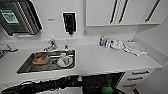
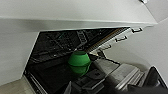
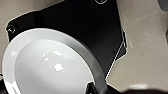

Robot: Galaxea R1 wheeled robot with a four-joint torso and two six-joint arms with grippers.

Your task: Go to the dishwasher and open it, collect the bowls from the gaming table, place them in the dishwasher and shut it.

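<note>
**At the open dishwasher, a bowl on the right arm**

Below the white bench (image 1: 100, 60), I see the dishwasher (image 1: 100, 83) standing open, its dark interior and wire racks showing under the bench edge. It sits just beside the white drawers (image 1: 136, 78) with dark handles, which lie to its right in the head view. My left arm (image 1: 42, 86) reaches in from the left along the lower edge of that view, toward the opening.

In the left wrist view, a green bowl (image 2: 79, 62) sits on the open dishwasher door beyond the left jaws (image 2: 83, 78), in front of the dishwasher's dark racks; it is not gripped. The same green bowl shows at the bottom of the head view, at the mouth of the opening.

In the right wrist view, a white bowl (image 3: 47, 67) fills the near field, its rim meeting a dark part of the right jaws (image 3: 93, 88); I take it as held there. Behind it lie a dark plate of the robot and a pale floor (image 3: 145, 50).

On the bench, the steel sink (image 1: 46, 61) holds a bowl with orange food (image 1: 39, 59) and a mug on a plate (image 1: 65, 60). A tap (image 1: 51, 45) stands behind it, and bottles (image 1: 103, 42) and a folded cloth (image 1: 135, 48) lie further right.
</note>
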